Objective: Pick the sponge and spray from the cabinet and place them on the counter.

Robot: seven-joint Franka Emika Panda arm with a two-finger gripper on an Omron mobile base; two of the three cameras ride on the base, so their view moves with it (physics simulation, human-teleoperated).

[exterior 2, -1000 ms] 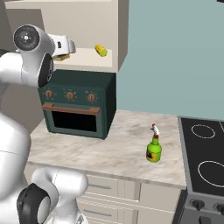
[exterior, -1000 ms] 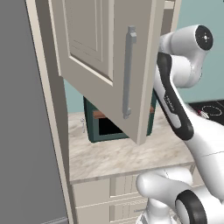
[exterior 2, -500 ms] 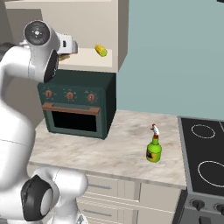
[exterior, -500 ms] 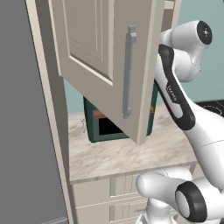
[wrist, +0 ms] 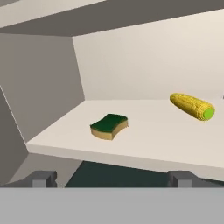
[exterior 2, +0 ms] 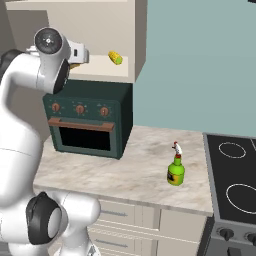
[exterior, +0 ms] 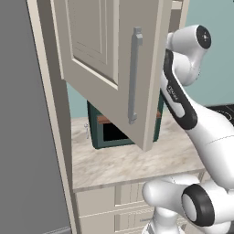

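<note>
1 item done: spray on worktop; gripper raised toward shelf front edge, jaws spread, facing sponge.

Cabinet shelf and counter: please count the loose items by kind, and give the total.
Sponge: 1, on the cabinet shelf
Corn cob: 1, on the same shelf
Spray bottle: 1, standing on the counter
Total: 3
</note>
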